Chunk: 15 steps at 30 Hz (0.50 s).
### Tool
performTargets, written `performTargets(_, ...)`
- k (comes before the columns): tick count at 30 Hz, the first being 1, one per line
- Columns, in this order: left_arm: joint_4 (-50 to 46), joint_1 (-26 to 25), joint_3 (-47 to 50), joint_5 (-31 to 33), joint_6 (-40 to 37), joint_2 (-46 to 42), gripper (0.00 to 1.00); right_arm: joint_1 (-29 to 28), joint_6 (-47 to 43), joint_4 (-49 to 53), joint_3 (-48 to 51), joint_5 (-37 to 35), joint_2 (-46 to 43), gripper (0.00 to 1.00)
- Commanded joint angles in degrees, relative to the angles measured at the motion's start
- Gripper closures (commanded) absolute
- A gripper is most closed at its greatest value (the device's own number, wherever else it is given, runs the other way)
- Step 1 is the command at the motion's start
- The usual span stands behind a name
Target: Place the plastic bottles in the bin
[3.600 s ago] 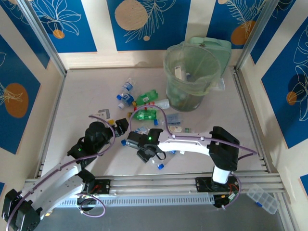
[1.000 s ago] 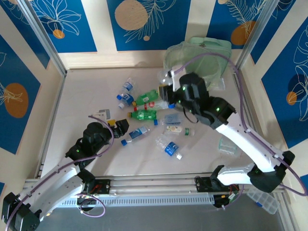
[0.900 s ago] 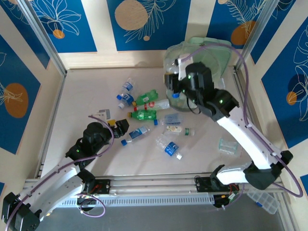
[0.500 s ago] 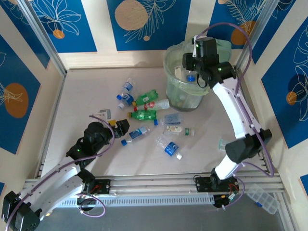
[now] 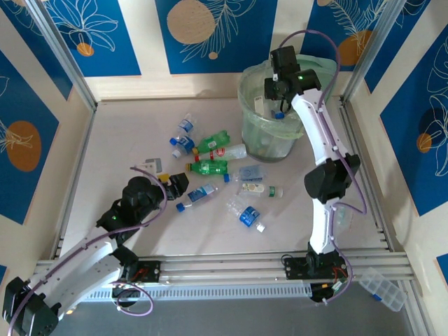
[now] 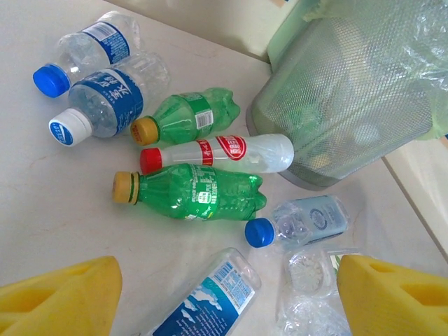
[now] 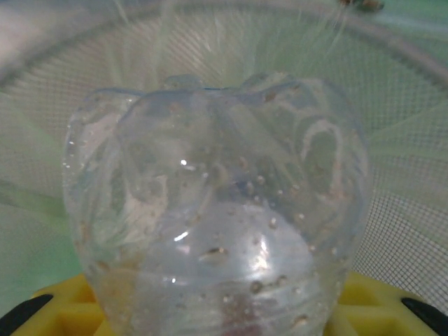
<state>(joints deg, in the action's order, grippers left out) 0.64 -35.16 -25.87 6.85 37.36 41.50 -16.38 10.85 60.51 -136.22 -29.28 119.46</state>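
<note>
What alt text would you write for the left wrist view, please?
Crushed plastic bottles lie on a pale table beside a green mesh bin: two green soda bottles, a red-capped white bottle, and clear blue-labelled ones. Two yellow fingers stand apart at the bottom corners, holding nothing.

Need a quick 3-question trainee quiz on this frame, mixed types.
1. True or false: the right gripper holds a clear bottle over the bin.
2. What colour is the white bottle's cap? A) blue B) red C) yellow
3. Fill in: the left gripper is ____ (open/shut).
Key: 1 true; 2 B; 3 open.
</note>
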Motion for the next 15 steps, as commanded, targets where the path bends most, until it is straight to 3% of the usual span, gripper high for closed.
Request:
performTargets(1, 0.8, -0.4, -2.0, -1.0, -0.5, 0.3, 0.20, 0.9, -1.3, 7.4, -5.2, -2.0, 4.2, 0.55)
performTargets(15, -1.0, -0.4, -1.7, 2.1, -0.6, -1.9, 0.20, 3.4, 0.7, 13.4, -8.1, 3.9, 14.4, 0.50)
